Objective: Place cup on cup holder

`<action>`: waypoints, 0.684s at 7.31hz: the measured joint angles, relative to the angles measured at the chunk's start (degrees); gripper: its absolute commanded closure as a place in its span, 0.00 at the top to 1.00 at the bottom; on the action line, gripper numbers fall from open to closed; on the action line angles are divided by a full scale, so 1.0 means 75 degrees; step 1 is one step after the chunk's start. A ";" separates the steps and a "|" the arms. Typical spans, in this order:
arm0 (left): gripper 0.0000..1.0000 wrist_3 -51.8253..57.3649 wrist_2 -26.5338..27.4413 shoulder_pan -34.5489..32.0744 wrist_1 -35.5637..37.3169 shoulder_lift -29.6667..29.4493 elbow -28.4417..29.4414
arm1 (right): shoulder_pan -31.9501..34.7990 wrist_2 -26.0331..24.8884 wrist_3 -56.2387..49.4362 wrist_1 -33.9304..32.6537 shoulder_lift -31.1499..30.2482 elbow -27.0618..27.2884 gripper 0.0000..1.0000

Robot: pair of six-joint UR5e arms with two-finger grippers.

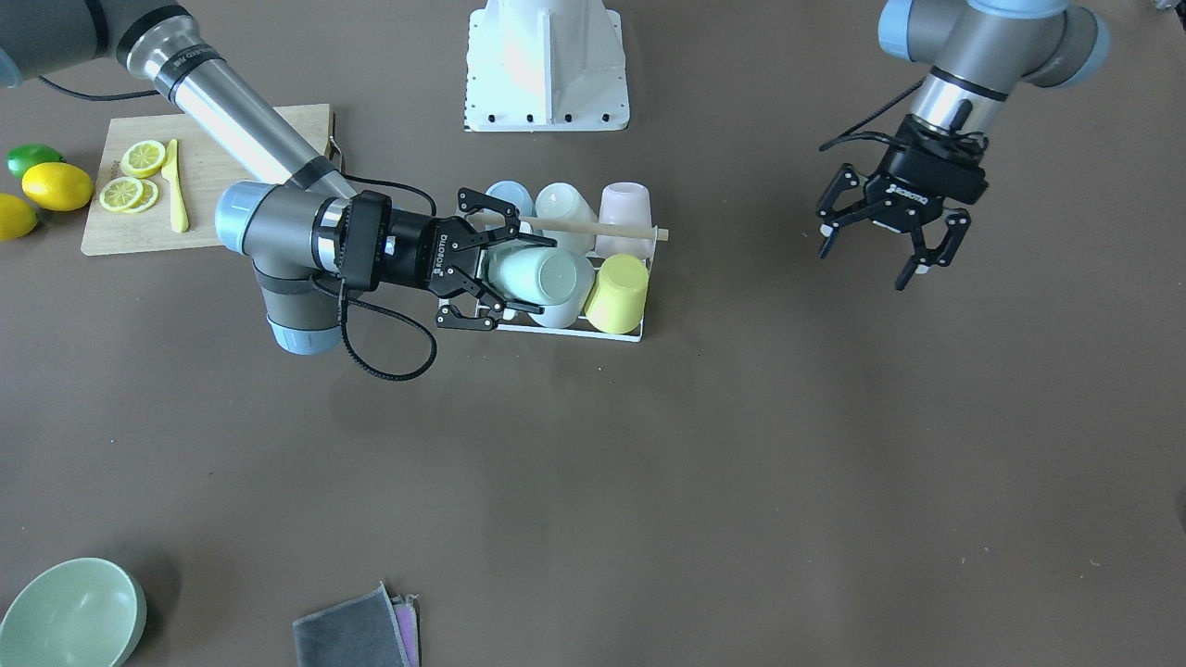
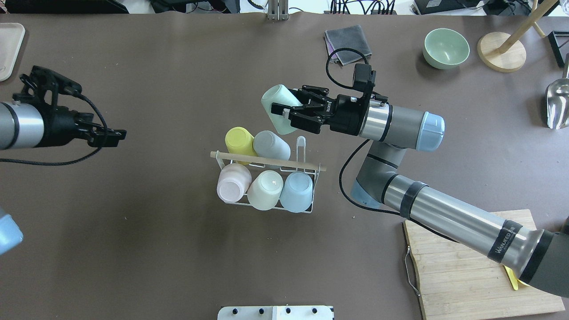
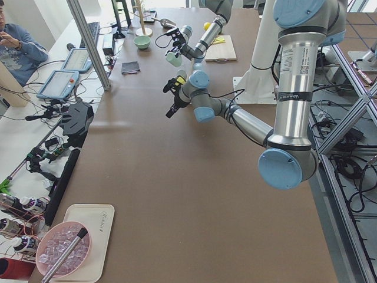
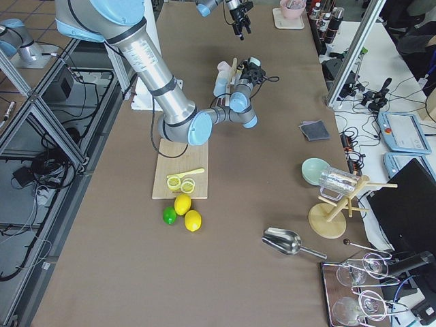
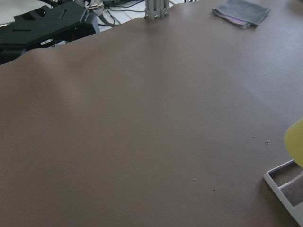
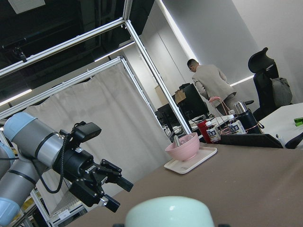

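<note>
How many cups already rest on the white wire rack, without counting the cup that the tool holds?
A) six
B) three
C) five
C: the cup holder carries yellow, grey, pink, cream and blue cups, and the right tool grips the mint cup apart from them.

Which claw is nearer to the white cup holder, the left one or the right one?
Right. The right claw, shut on a mint cup, is close beside the cup holder; the left claw hangs open, far off to the side.
</note>
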 measured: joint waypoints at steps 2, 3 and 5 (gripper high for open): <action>0.99 0.0081 -0.1762 -0.1536 0.1885 0.0079 0.0044 | -0.0073 -0.0020 0.0011 -0.0015 -0.0209 0.0232 0.00; 0.99 0.0104 -0.2065 -0.2203 0.2712 0.0097 0.0113 | -0.0118 -0.0005 0.0013 -0.0016 -0.0284 0.0262 0.00; 0.99 0.0123 -0.2144 -0.3430 0.3845 0.0124 0.0373 | -0.0266 0.0019 0.0002 -0.0017 -0.0383 0.0248 0.00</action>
